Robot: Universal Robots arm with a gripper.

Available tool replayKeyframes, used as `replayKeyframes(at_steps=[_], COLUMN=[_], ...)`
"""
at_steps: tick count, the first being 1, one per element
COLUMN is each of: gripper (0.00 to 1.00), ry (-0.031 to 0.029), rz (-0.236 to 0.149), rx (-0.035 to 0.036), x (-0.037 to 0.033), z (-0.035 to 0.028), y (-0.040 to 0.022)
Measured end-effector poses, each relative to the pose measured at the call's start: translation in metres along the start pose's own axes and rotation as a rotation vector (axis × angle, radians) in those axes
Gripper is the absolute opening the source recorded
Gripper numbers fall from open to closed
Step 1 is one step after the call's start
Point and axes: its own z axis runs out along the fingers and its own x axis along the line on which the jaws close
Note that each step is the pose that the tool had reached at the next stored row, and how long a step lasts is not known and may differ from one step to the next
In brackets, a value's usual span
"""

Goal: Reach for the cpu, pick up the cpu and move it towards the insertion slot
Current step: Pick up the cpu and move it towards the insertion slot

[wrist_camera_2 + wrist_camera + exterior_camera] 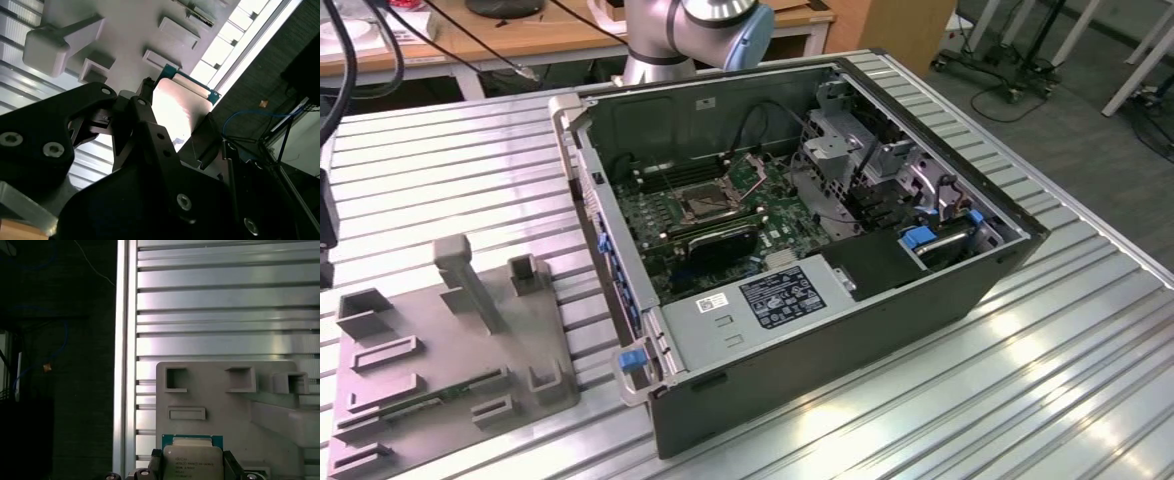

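In both wrist views the cpu (192,459) (181,102), a flat silvery square with a thin green rim, sits between my gripper's black fingers (156,463). My gripper (192,466) (177,122) is shut on it, one finger on each side. The chip hangs over the grey plastic fixture (215,400) (125,30), near the fixture's edge and the table's border. In the exterior view the insertion slot (707,203) is a dark square socket in a metal frame on the green motherboard (747,225), inside the open computer case, well away from the grey fixture (440,350).
The open black computer case (854,320) lies on the ribbed aluminium table (1067,350), with drive cages (854,150) and a power supply (774,295) around the board. The fixture has upright posts (467,275). The arm's base (680,40) stands behind the case.
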Motion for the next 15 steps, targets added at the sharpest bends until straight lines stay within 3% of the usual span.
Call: replayKeyframes(at_steps=[15], gripper=[0.55], ry=[0.0002], rz=[0.000], rx=[-0.0096], x=[-0.0001], z=[-0.0141], y=[0.0010])
